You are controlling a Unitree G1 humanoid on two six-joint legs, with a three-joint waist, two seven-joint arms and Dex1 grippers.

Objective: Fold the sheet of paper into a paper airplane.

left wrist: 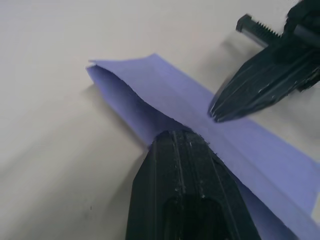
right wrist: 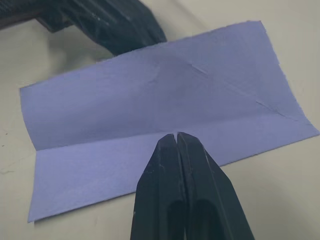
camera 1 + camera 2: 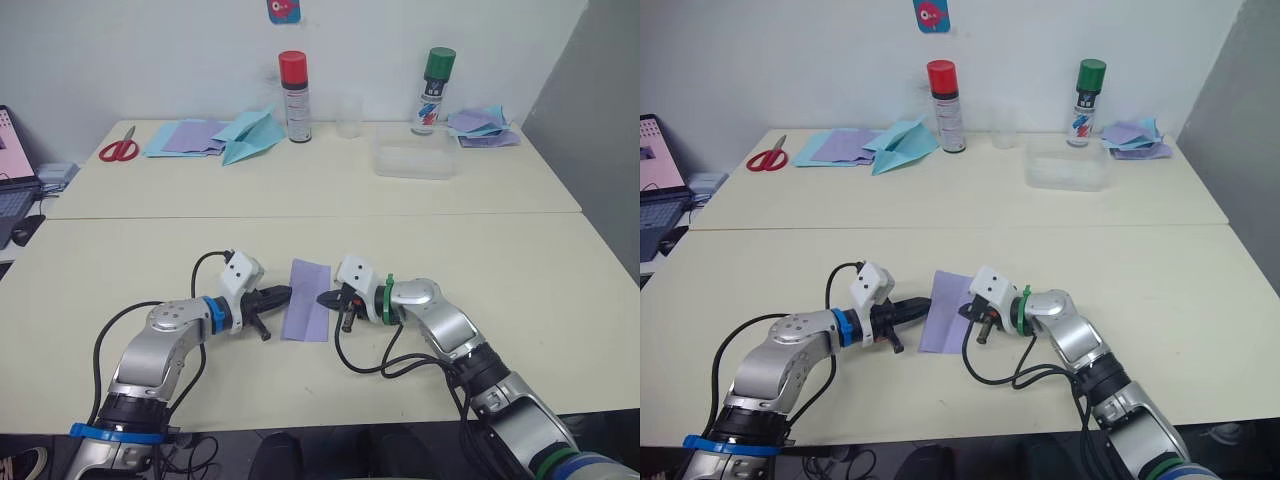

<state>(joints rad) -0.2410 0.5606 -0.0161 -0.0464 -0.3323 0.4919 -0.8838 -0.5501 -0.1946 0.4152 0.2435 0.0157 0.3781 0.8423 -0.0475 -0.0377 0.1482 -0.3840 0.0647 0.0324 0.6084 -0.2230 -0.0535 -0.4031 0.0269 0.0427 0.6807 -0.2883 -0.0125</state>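
Note:
The sheet of paper (image 3: 307,300) is lavender and lies flat on the near table as a narrow, folded strip with a long crease (image 2: 150,100). My left gripper (image 3: 283,293) is shut, its tip (image 1: 182,137) lying on the strip's left edge. My right gripper (image 3: 325,298) is shut too, its joined tip (image 2: 176,136) pressing down on the paper beside the crease from the right. The two tips face each other across the strip, a short way apart. No paper airplane of lavender paper is in view.
On the far table stand a light-blue paper airplane (image 3: 250,135), a paper stack (image 3: 190,137), red scissors (image 3: 120,148), a red-capped can (image 3: 294,97), a clear cup (image 3: 348,117), a clear box (image 3: 415,158), a green-capped can (image 3: 434,90) and more papers (image 3: 482,127). A laptop (image 3: 10,170) sits far left.

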